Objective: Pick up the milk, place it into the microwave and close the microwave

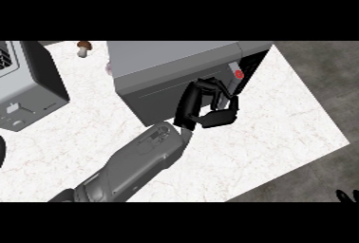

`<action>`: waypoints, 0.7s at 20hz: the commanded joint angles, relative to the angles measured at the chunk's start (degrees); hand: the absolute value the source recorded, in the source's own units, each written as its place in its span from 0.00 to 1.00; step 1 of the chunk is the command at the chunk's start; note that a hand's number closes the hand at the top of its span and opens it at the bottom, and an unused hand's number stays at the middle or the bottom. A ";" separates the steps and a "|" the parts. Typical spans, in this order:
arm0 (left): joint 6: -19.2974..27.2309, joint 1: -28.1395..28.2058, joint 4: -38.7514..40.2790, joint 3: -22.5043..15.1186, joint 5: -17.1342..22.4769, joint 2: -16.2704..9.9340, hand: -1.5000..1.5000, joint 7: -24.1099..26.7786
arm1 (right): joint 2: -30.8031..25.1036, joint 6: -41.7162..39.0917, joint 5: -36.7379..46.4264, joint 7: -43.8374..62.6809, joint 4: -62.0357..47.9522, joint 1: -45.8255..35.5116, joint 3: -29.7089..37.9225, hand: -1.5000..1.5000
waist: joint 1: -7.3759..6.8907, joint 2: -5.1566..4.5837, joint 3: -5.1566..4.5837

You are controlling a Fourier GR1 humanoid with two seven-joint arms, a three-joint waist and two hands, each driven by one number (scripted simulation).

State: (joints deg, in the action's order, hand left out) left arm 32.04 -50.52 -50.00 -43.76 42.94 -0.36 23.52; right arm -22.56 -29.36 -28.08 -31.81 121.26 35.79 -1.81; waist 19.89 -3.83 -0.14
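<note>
Milk: not visible anywhere, neither on the tabletop [294, 123] nor in my hand. My guess is it already sits inside the microwave [175, 61], or else the hand hides it; cannot tell which.

Left to right: a grey boxy appliance [28, 85] at the left edge, and a small mushroom [82, 47] at the far edge of the tabletop. The microwave is in the middle, a grey box with its long side running left-right. A black control panel shows at its right end, with a red button [239, 74], and the door [157, 99] looks shut.

My left hand [191, 105] is right against the lower right part of the door. Its fingers [223, 115] are bent but apart from the thumb, clamped on nothing I can see, with white tabletop showing through the gap.

My right hand [347, 195] rests at the lower right corner, only fingertips showing, fingers up, well apart from the microwave.

The left hand is far nearer. The door looks already closed, with no pushing left to do.
</note>
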 commanded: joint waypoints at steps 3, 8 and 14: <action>-1.10 -4.95 5.05 1.70 2.16 0.35 1.00 -0.03 | -0.88 -0.67 -1.54 -0.12 1.35 -0.02 1.16 0.00 | 1.25 -1.12 0.13; -0.99 -5.22 5.52 1.47 3.44 0.35 1.00 1.23 | -1.29 -1.82 -4.51 0.59 2.05 1.42 0.27 0.00 | 1.45 -1.20 0.17; -1.57 -5.08 6.61 0.72 4.40 0.36 1.00 2.70 | -2.70 -2.63 -5.90 1.53 3.39 3.16 0.83 0.00 | 1.95 -1.13 0.09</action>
State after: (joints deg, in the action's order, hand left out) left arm 32.31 -51.65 -48.26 -44.69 46.34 -0.16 26.75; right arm -24.49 -30.80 -33.19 -30.20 123.86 37.90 -1.17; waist 20.71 -4.06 -0.04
